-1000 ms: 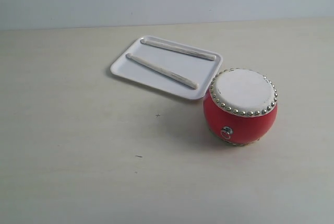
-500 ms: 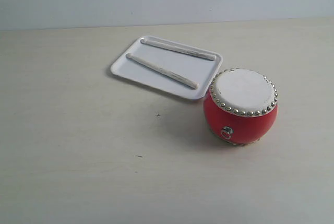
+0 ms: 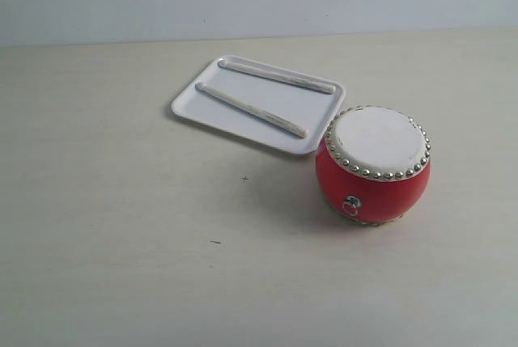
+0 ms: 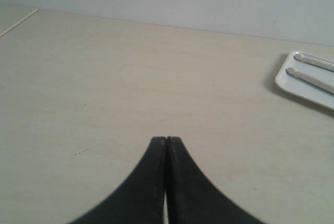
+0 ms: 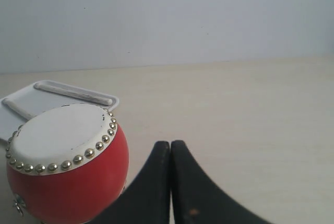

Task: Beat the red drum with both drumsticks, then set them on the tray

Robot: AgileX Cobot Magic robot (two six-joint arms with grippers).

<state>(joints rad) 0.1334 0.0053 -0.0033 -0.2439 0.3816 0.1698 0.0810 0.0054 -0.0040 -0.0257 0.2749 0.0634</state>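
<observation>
The left gripper (image 4: 166, 139) was found closed: its two black fingers (image 4: 148, 179) met along their inner edges with nothing between them, and only bare table (image 4: 104, 88) lay directly ahead of the tips. The right gripper (image 5: 170, 143) was likewise closed tip to tip and held nothing.

The red drum (image 5: 68, 182) stood upright on the table, white skin uppermost, near the right fingers, just ahead of them and off to one side, without contact. The tray (image 3: 194, 108) lay beyond the drum as reckoned from the right fingers, and well ahead of the left fingers, off to one side. Both drumsticks (image 3: 251, 110) lay flat inside the tray, roughly parallel and apart, well clear of either pair of fingers. The drum sat just beside one tray corner; contact there could not be determined.
</observation>
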